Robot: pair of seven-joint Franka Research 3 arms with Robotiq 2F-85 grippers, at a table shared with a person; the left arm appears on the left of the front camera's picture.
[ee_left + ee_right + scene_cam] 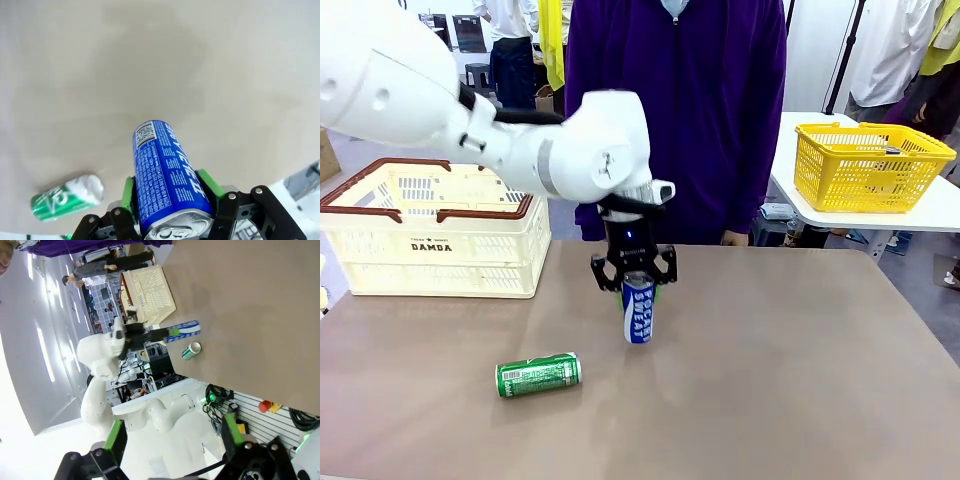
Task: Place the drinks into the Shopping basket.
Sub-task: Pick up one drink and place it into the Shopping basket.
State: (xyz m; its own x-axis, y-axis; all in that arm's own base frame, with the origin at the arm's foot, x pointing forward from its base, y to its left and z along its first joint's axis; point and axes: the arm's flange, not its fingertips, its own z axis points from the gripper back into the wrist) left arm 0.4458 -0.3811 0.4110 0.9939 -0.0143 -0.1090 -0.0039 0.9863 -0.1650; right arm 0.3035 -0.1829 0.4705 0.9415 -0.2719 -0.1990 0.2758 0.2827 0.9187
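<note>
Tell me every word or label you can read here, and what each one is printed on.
"POCARI SWEAT": on the blue can, gripped by the left pincer.
"DAMDA": on the side of the cream crate.
Green can: white lettering, too blurred to read.
Fine print on the blue can, left wrist view: too small to read.

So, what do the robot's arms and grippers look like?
The left arm is white with rounded joints and a black seam. The left gripper is black with green pads and a blue light above. The right gripper is black with green pads too.
</note>
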